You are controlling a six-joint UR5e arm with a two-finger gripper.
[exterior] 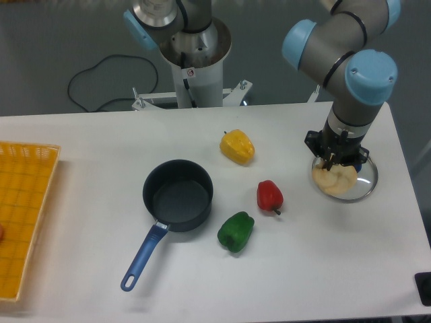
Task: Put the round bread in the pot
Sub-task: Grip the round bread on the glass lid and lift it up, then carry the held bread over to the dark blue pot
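The round bread (pixel 335 180), a pale tan lumpy bun, hangs just over the left part of a round glass lid (pixel 361 182) at the table's right side. My gripper (pixel 334 164) points straight down onto the bread's top and is shut on it; its fingertips are partly hidden by the dark wrist. The pot (pixel 178 196), a dark blue-grey saucepan with nothing in it, stands near the table's middle, far to the left of the gripper. Its long blue handle (pixel 142 258) points toward the front left.
A yellow pepper (pixel 237 147), a red pepper (pixel 269 195) and a green pepper (pixel 236 231) lie between the pot and the gripper. A yellow basket (pixel 23 215) sits at the left edge. The robot base (pixel 195 60) stands behind the table.
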